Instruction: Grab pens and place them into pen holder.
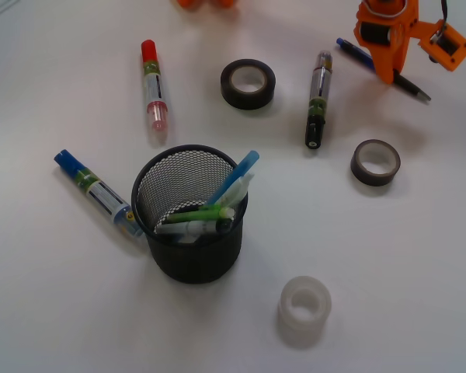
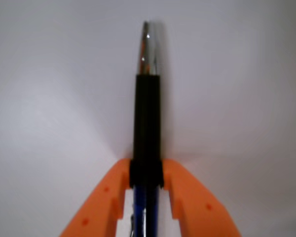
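Toward the far right corner of the counter point(image 1: 419, 256), the orange pincer point(image 1: 388, 54) is closed on the dark blue pen point(image 2: 147, 118), both jaws pressed against the barrel where the black grip section meets the blue body.

1. Handling. The pen is judged light, stiff and smooth-sided; a hold near the grip section leaves the silver tip projecting forward and the long blue tail behind, so the pen may pivot in the jaws.
2. Left side. A blue-capped marker point(image 1: 93, 190) lies touching the black mesh pen holder point(image 1: 190, 217); a red-capped marker point(image 1: 153, 84) lies toward the far edge.
3. Centre. The pen holder already contains the light blue pen point(image 1: 237, 175), the bright green pen point(image 1: 198, 215) and others, all leaning to its right rim, which narrows the free opening there. A black tape roll point(image 1: 248, 83) lies beyond it; a translucent tape roll point(image 1: 304, 309) lies near the front edge.
4. Right side. A black-capped marker point(image 1: 318, 109) and a second dark tape roll point(image 1: 375, 162) lie between pincer and holder.
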Tool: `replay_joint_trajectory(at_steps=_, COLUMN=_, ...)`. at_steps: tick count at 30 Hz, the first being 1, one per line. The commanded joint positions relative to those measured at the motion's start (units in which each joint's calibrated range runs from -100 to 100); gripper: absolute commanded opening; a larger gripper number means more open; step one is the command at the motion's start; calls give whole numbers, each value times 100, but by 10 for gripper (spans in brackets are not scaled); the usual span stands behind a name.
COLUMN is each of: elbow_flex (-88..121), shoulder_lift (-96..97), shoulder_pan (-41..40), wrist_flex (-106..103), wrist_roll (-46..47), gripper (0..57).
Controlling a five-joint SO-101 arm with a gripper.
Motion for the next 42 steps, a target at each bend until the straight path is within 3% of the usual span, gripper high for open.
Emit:
replay_joint_trajectory(at_steps=1, elbow_flex=6, shoulder_lift=-134, shoulder_pan=66, wrist_flex=132, wrist_roll=34, gripper=5)
replay_joint_trajectory(at_steps=8, elbow_flex=-1036, shoulder_lift=-1587, shoulder_pan=582, wrist_flex=2381, wrist_roll=347, gripper=5)
replay_joint_trajectory(at_steps=11, elbow_flex=-1579, shoulder_lift=-1927, shoulder_pan=986, wrist_flex=2416, wrist_roll=733, gripper=5)
replay_joint_trajectory(at_steps=27, elbow_flex=-2313, shoulder_lift=-2785, shoulder_pan=2900, wrist_flex=-1303, wrist_roll=1851, gripper=4)
replay_joint_trajectory(at_steps=42, elbow_flex=-2240, shoulder_lift=-1281, shoulder_pan=3894, wrist_flex=-5231, wrist_roll=1631, gripper=3)
